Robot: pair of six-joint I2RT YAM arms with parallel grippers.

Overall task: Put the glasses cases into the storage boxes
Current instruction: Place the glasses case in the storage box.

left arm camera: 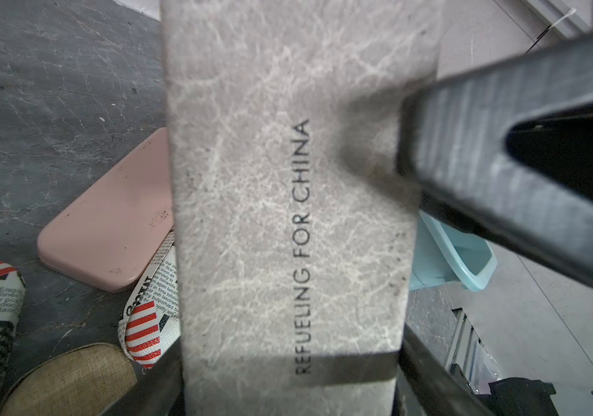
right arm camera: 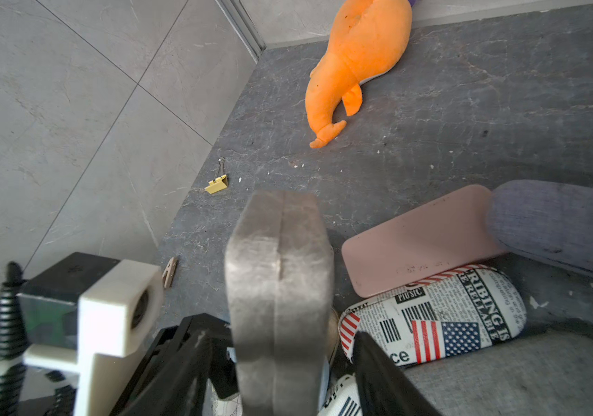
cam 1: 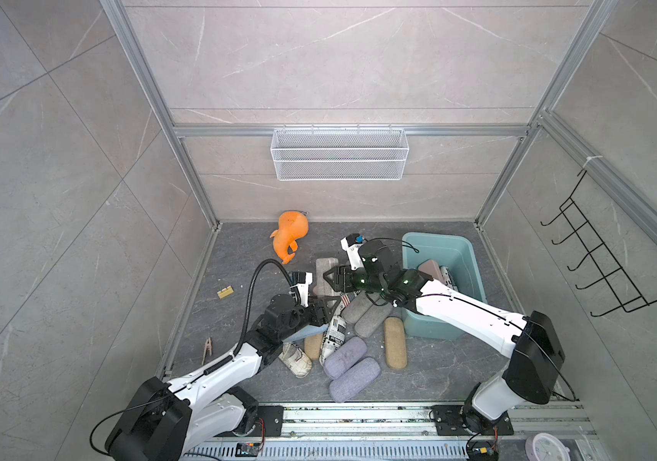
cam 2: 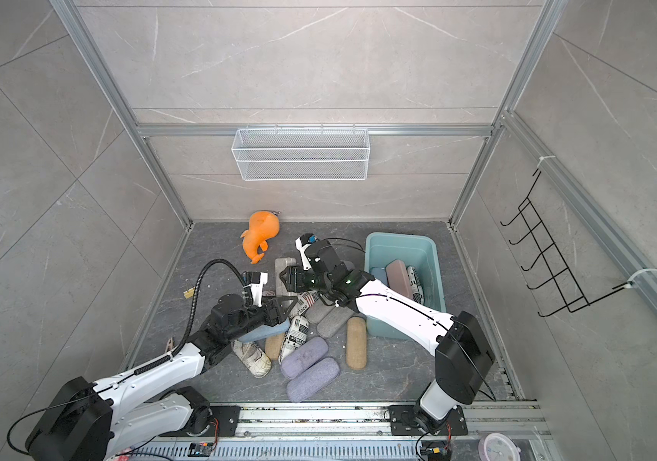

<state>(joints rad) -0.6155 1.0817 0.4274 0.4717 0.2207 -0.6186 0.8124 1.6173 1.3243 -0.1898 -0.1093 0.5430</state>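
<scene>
Grey marble-look wall panels close in your dark veined desk (cam 1: 438, 371), with a white wire mesh basket (cam 1: 339, 153) hung on the back wall and an orange plush toy (cam 1: 289, 236) lying near the far edge. Your left gripper (left arm camera: 288, 381) has its fingers clamped on the two long edges of a grey stone-textured oblong case (left arm camera: 270, 180) printed REFUELING FOR CHINA, holding it on edge above the pile in the middle of the desk. Your right gripper (right arm camera: 277, 331) reaches in from the tub side, and its fingers stand on either broad face of that same case. You cannot tell from these views whether they press it or sit just off it. Below it lie a smooth flat pink case (right arm camera: 417, 237) and a flag-and-newsprint case (right arm camera: 432, 324), touching each other. Nearer you, two lilac fabric cases (cam 1: 345, 357) lie side by side, near a tan fabric case (cam 1: 394, 347). The teal-green rectangular plastic tub (cam 1: 436, 236) sits at your right, just beside the pile, with a dusty pink case (cam 1: 430, 266) and a newspaper-print case (cam 1: 448, 277) inside.
</scene>
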